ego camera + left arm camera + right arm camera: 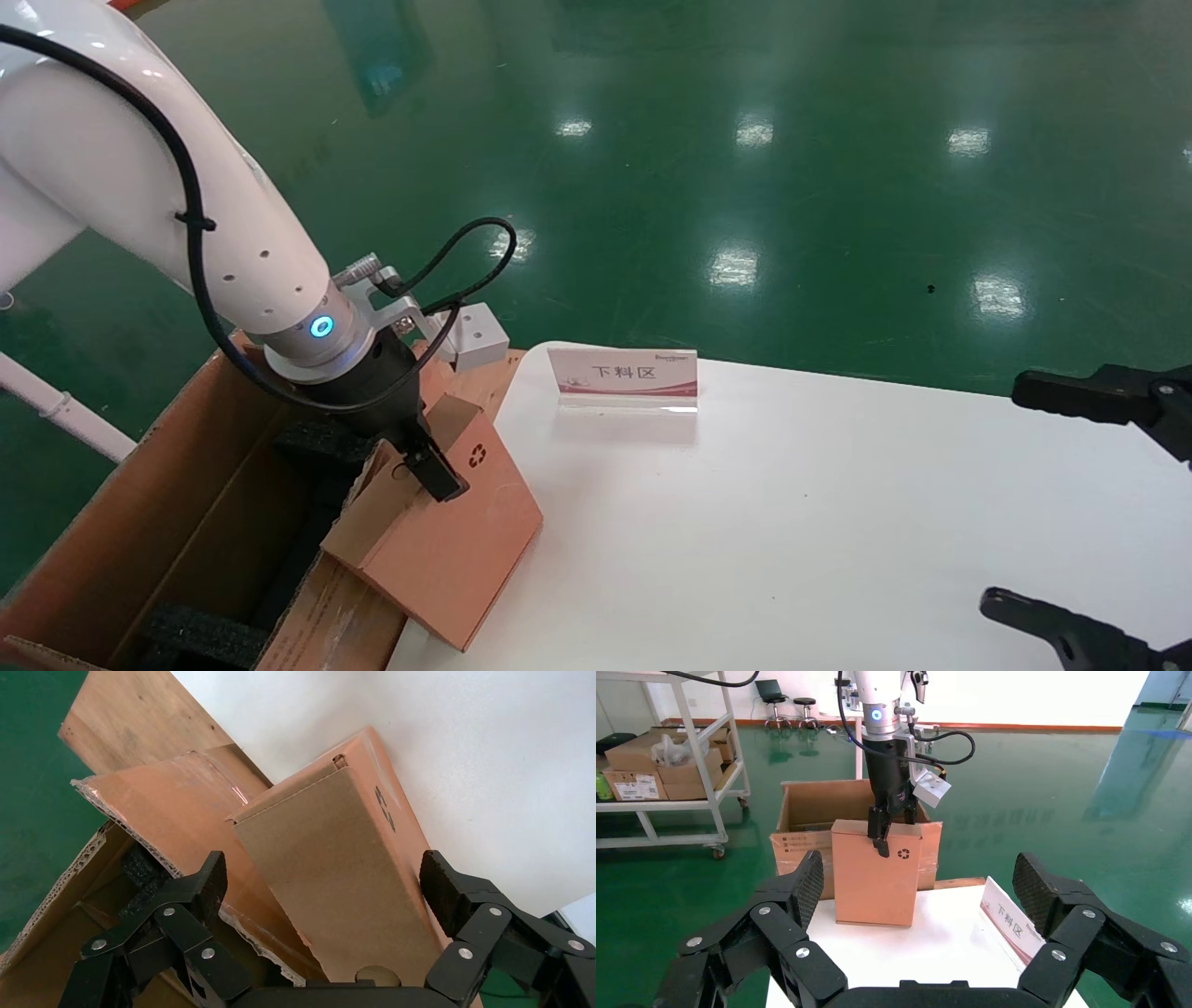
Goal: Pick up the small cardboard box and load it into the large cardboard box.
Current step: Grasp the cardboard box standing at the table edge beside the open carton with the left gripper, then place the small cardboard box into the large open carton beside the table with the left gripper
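The small box point(438, 540) is smooth matt brown cardboard with a paler narrow side. The large box point(177, 531) is rough corrugated cardboard with glossy clear tape point(204, 776) on 1 flap and black foam point(200, 638) inside. The bench point(792, 522) is smooth matt white; the floor point(745, 168) is glossy green.

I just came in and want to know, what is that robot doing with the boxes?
The robot's left gripper is open around the top edge of the small cardboard box. The box stands tilted at the edge of the white table, its bottom edge on the table, leaning toward the large cardboard box just beside it. It is not inside the big box yet. The right gripper waits open over the other side of the table, holding nothing.
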Tool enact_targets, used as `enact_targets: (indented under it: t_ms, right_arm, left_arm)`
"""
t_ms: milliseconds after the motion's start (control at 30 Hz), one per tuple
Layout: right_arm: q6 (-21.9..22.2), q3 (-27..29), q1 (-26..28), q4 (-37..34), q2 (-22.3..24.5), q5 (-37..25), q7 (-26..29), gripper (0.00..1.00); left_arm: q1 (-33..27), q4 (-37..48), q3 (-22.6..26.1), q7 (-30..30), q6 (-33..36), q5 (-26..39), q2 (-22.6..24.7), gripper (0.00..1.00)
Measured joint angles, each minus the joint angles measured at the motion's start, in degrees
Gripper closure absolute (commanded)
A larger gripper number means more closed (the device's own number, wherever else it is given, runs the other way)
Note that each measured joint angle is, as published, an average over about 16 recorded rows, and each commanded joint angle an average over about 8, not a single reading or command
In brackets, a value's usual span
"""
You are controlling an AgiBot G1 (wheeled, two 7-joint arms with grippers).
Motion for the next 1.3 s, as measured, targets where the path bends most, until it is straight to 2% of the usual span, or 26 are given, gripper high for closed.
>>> enact_targets:
  t_ms: [33,67,133,167,1300]
  right_arm:
    - [0.00,0.00,0.00,0.00,0.00,0.00,0.00,0.57]
    - [0.00,0.00,0.00,0.00,0.00,0.01,0.00,0.69]
    - [0.00,0.00,0.00,0.00,0.00,0.01,0.00,0.94]
    - [0.00,0.00,0.00,0.00,0.00,0.01,0.00,1.00]
    - [-0.01,-0.02,0.01,-0.02,0.00,0.02,-0.01,1.00]
  left_arm:
    - [0.02,0.00,-0.07,0.02,0.01,-0.04,-0.02,0.94]
    - [0.04,0.00,-0.13,0.03,0.03,-0.08,-0.04,1.00]
    - [0.08,0.01,-0.24,0.06,0.05,-0.14,-0.07,1.00]
    - [0.09,0.01,-0.29,0.07,0.06,-0.17,-0.08,1.00]
    - [-1.21,1.27,-1.50,0.80,-0.27,-2.26,0.92,1.00]
